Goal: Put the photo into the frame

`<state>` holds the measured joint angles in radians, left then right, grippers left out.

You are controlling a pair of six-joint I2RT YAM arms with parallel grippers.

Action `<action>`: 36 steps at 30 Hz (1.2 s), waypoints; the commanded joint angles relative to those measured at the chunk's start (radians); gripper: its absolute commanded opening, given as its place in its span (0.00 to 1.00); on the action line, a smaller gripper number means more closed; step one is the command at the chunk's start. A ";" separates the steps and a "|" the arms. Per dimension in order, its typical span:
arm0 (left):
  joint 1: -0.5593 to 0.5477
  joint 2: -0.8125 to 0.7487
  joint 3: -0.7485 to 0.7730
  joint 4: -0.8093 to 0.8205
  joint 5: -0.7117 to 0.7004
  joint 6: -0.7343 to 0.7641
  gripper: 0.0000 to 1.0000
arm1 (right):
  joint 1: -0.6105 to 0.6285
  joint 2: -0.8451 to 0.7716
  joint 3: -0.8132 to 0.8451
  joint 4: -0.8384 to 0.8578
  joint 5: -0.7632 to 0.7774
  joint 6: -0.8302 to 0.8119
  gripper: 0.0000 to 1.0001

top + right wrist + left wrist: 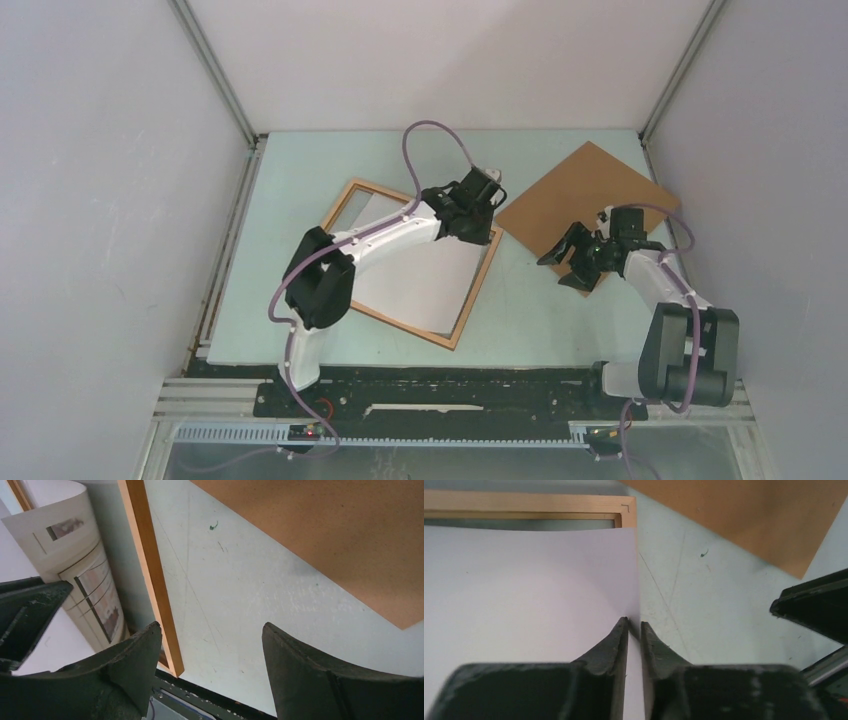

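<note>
The frame (345, 198) lies flat left of centre, thin light wood. The photo (420, 285) rests inside it white back up, its right edge lifted. My left gripper (490, 195) is at the frame's right corner, shut on that edge. In the left wrist view the left gripper (634, 622) has the photo (524, 590) running between two nearly touching fingers, below the frame's rail (524, 502). The right wrist view shows the photo (85, 580) curled up, its printed side facing the frame's side rail (150, 570). My right gripper (210, 627) hangs open over bare table, holding nothing.
A plain brown backing board (585, 195) lies flat at the back right, and my right gripper (570, 262) hovers at its near corner. The board (749, 515) shows beyond the frame's corner. The right gripper's dark fingers (814, 605) reach in close beside the left one.
</note>
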<state>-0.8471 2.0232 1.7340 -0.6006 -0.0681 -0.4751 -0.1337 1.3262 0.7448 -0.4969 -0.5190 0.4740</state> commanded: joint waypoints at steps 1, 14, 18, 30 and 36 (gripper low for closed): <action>0.016 -0.055 -0.032 0.087 -0.012 -0.065 0.31 | -0.005 0.045 -0.011 0.089 -0.091 -0.012 0.81; 0.151 -0.339 -0.216 0.202 0.423 -0.075 0.89 | 0.180 0.149 -0.075 0.264 -0.165 0.116 0.83; 0.234 -0.499 -0.330 0.234 0.531 -0.069 0.89 | 0.252 0.187 -0.079 0.293 -0.151 0.150 0.79; 0.446 -0.750 -0.395 0.056 0.538 0.161 0.91 | 0.387 0.339 -0.057 0.488 -0.121 0.329 0.56; 0.462 -0.769 -0.480 0.135 0.550 0.146 0.91 | 0.434 0.371 -0.024 0.513 -0.102 0.380 0.39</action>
<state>-0.3893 1.2751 1.3136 -0.5030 0.4591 -0.3630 0.2684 1.6798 0.6827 -0.0177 -0.6540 0.8028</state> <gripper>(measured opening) 0.909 0.446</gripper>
